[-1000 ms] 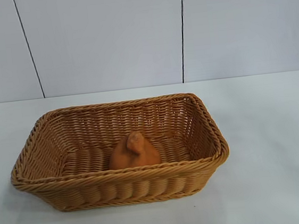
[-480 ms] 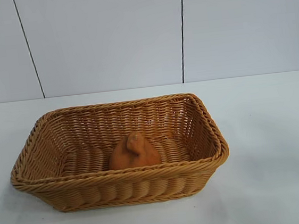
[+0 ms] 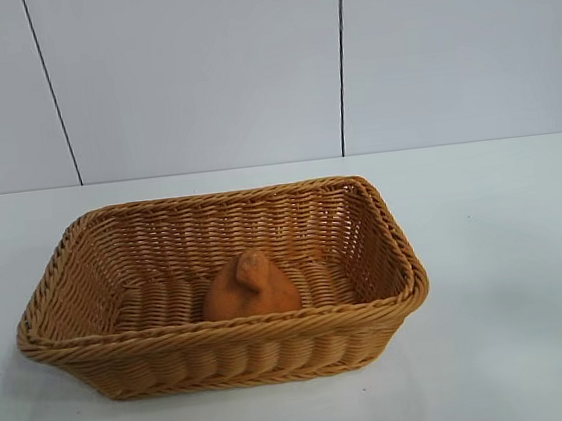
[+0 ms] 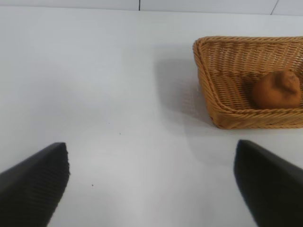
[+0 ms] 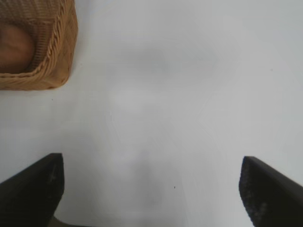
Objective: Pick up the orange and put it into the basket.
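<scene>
Both grippers, the left gripper (image 4: pixel 151 184) and the right gripper (image 5: pixel 150 189), stand wide open and empty over bare table (image 3: pixel 506 247), well apart from the basket (image 3: pixel 223 329). Little remains to fail; only a stray arm nudging the basket would disturb the orange (image 3: pixel 250 287), a lumpy, matte burnt-orange dome with a puckered knob, resting inside near the front wall.

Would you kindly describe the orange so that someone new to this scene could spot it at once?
On the white table stands one large tan wicker basket. Inside it, close to its front wall, sits the orange. It is the only thing in the basket: a matte, lumpy burnt-orange dome with a puckered knob on top.
</scene>
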`<move>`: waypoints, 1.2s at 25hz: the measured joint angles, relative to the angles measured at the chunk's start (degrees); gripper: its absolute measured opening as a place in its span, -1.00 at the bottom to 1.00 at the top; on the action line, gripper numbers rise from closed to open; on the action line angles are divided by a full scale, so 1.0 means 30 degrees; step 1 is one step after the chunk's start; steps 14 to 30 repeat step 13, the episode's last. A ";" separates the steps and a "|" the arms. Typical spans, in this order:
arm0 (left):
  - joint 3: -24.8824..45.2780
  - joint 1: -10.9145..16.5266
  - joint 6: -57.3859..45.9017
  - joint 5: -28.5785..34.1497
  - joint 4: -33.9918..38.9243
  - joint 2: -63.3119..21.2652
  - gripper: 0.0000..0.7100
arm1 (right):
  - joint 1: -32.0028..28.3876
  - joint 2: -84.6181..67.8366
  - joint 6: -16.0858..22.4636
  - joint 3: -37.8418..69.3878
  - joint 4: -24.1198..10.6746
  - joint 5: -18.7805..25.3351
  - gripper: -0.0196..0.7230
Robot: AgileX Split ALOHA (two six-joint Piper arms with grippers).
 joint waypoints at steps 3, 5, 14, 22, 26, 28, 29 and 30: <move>0.0000 0.0000 0.0000 0.0000 0.0000 0.0000 0.89 | -0.0182 -0.1779 0.0000 0.0083 0.0040 0.0000 0.92; 0.0000 0.0000 0.0000 0.0000 0.0000 0.0000 0.89 | -0.0218 -0.2985 0.0000 0.0100 0.0040 0.0015 0.92; 0.0000 0.0000 0.0000 0.0000 0.0000 0.0000 0.89 | -0.0239 -0.5079 0.0000 0.0081 0.0180 0.0086 0.92; 0.0000 0.0000 0.0000 0.0000 0.0000 0.0000 0.89 | -0.0239 -0.5079 0.0000 0.0081 0.0180 0.0086 0.92; 0.0000 0.0000 0.0000 0.0000 0.0000 0.0000 0.89 | -0.0239 -0.5079 0.0000 0.0081 0.0180 0.0086 0.92; 0.0000 0.0000 0.0000 0.0000 0.0000 0.0000 0.89 | -0.0239 -0.5079 0.0000 0.0081 0.0180 0.0086 0.92; 0.0000 0.0000 0.0000 0.0000 0.0000 0.0000 0.89 | -0.0239 -0.5079 0.0000 0.0081 0.0180 0.0086 0.92; 0.0000 0.0000 0.0000 0.0000 0.0000 0.0000 0.89 | -0.0239 -0.5079 0.0000 0.0081 0.0180 0.0086 0.92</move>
